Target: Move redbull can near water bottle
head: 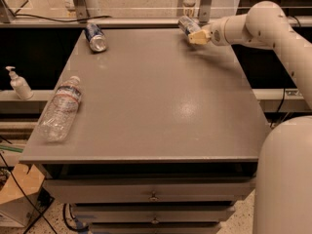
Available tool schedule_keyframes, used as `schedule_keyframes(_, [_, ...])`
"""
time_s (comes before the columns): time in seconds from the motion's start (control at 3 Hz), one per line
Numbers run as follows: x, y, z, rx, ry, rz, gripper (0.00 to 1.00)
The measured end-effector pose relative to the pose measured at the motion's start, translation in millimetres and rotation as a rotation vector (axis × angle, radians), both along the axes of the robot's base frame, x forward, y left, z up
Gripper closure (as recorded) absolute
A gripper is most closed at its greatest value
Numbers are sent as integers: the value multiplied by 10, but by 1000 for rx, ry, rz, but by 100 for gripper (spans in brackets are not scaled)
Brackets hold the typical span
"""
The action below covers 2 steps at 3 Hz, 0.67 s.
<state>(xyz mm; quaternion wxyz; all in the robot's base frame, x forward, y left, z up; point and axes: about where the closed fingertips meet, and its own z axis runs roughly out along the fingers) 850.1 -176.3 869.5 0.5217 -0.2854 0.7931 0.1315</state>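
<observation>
The redbull can (186, 25), slim and silver-blue, is at the table's far right corner, tilted and held just above the surface. My gripper (197, 35) is shut on its lower end, with the white arm reaching in from the right. The water bottle (59, 108), clear and crinkled with a blue-white label, lies on its side at the table's left edge, far from the can.
A fatter dark-blue can (95, 37) lies at the far left corner of the grey table (161, 96). A small white pump bottle (18, 84) stands on a ledge left of the table. Metal posts and a rail run behind the far edge. Drawers sit below the front edge.
</observation>
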Motion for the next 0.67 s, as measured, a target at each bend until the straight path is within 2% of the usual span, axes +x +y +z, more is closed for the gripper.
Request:
schedule_keyframes(0.33, [-146,252,391,-21,-76,93,100])
schedule_keyframes(0.67, [-497,687,839,-49,-156,257,100])
